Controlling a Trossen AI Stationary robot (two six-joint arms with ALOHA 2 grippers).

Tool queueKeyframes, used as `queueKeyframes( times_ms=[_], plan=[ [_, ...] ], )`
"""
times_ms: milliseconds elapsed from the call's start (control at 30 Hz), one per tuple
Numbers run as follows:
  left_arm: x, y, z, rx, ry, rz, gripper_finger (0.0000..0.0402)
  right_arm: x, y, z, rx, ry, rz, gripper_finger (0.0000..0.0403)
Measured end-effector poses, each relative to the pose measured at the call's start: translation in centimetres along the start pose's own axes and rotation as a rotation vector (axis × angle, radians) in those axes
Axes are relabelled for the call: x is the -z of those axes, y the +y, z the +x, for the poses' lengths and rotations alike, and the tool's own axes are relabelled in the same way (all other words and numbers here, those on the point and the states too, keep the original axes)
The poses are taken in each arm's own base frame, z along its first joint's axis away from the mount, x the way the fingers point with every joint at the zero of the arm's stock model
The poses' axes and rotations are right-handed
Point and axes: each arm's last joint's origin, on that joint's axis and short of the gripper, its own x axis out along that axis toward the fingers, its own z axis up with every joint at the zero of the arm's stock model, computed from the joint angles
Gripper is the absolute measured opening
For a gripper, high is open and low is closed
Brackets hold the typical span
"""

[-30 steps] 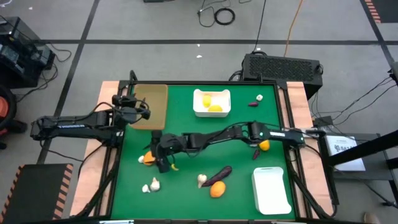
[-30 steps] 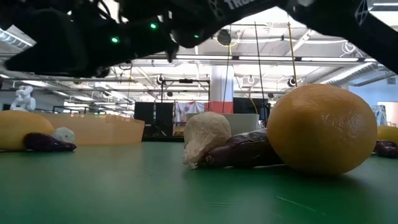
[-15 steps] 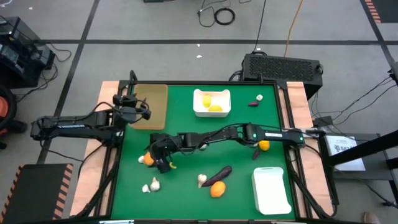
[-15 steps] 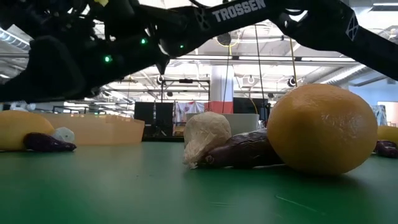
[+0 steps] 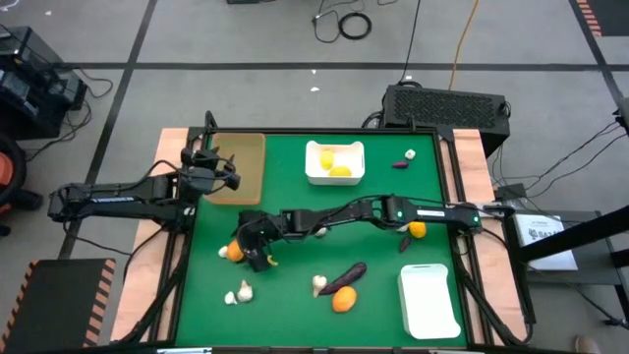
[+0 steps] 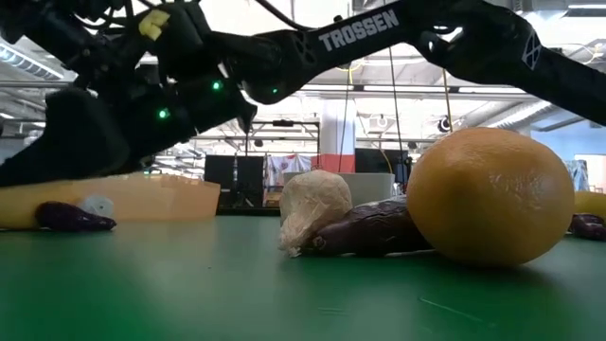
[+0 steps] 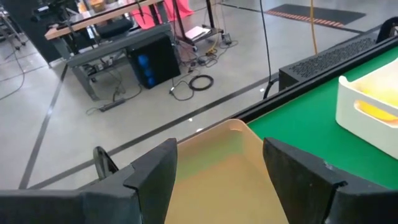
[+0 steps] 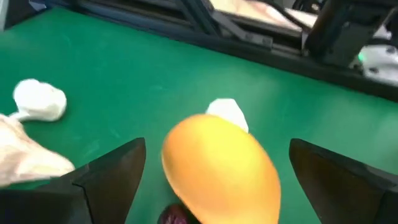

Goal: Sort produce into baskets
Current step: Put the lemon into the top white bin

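The right claw (image 8: 214, 180) is spread wide, nothing gripped, an orange fruit (image 8: 221, 168) lying between its fingers. The left claw (image 7: 217, 174) is held open, empty, over the tan tray (image 7: 217, 155).

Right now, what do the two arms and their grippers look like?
Both arms are dark, slim and jointed. The right arm carries white TROSSEN lettering and small green lights. The left gripper and right gripper each have two broad, matte black fingers.

Orange fruit (image 8: 221, 165) lies between open jaws.
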Motion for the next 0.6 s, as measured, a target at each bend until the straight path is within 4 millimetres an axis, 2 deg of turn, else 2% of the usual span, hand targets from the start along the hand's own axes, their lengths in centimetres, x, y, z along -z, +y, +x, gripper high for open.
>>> queueKeyframes(
  times_ms=[167,400,600],
  plan=[
    [0.0,0.0,0.0,0.000,-0.002,-0.002,0.0246,0.2,-0.1,0.0,0.001,0.014,0.028,0.0386],
    [-0.1,0.0,0.0,0.002,-0.005,-0.006,0.0246,1.9,0.5,1.1,-0.008,0.036,0.040,0.0386],
    [-0.1,0.0,0.0,0.002,-0.004,-0.005,0.0246,1.8,0.4,1.1,-0.004,0.018,0.044,0.0384]
  ],
)
